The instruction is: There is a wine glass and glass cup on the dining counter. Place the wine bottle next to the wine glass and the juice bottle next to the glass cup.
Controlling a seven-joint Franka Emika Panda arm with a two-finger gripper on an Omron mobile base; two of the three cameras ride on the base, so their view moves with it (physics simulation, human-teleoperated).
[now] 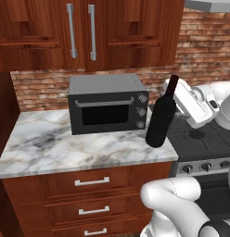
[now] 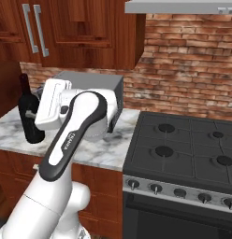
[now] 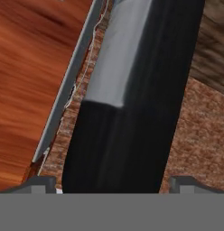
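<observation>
wine bottle (image 2: 29,119) | lower side in plain view | pincer (image 3: 112,182) tips cropped

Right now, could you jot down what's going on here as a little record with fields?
place: marble kitchen counter beside a black stove
held thing: wine bottle, black, tilted, its base off the counter
gripper: gripper closed on the bottle's upper body
behind bottle: dark microwave against the brick wall
above: wooden wall cabinets
</observation>
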